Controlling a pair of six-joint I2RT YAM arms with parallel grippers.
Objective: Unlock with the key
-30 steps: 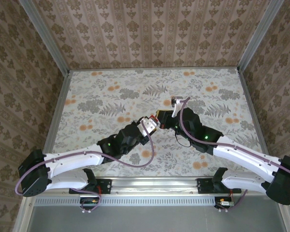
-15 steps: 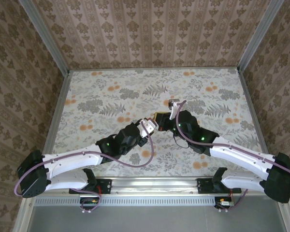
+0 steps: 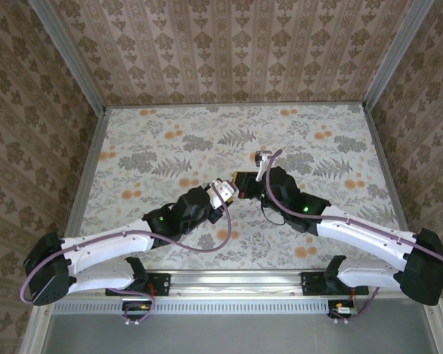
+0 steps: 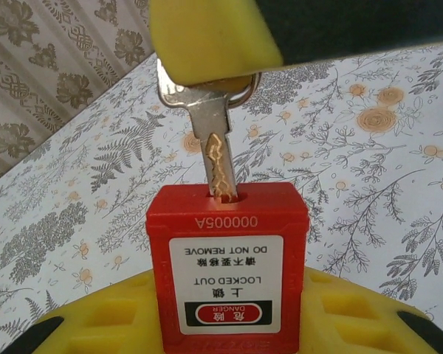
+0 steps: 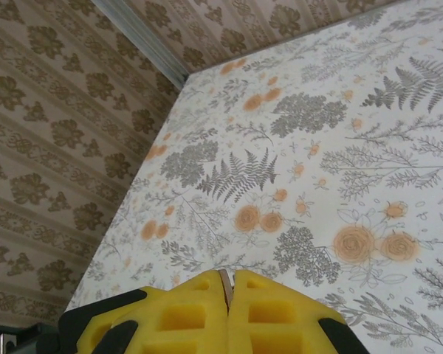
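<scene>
Fern-and-flower print covers the table [image 3: 140, 140], and patterned walls [image 3: 229, 51] close it in on three sides. From above, the two arms meet at the table's centre, the left reaching in from 8 o'clock and the right from 4 o'clock. The left gripper [image 3: 233, 189] pinches the red padlock [image 4: 227, 258] between its yellow fingers [image 4: 96, 324], with the label facing its wrist camera and the keyway [image 4: 225, 196] turned toward 12 o'clock in that view. The right gripper [image 5: 227, 286] is pressed together on the key [image 4: 215, 147], and a thin metal edge shows between its pads [image 5: 184, 313]. The key's head is mostly buried under that padding. Its blade enters the keyway from 12 o'clock, with much of the cut length still exposed. I judge it started but not seated, and no turn has been made. The shackle is hidden. Compared with a second ago, the right forearm has swung toward 9 o'clock and the meeting point has slid slightly the same way. The left wrist has eased back toward 8 o'clock. The red of the padlock that showed from above is now mostly covered. Neither hold looks altered. The shift reads as the key being lined up and pressed home, which must finish before any turn.
</scene>
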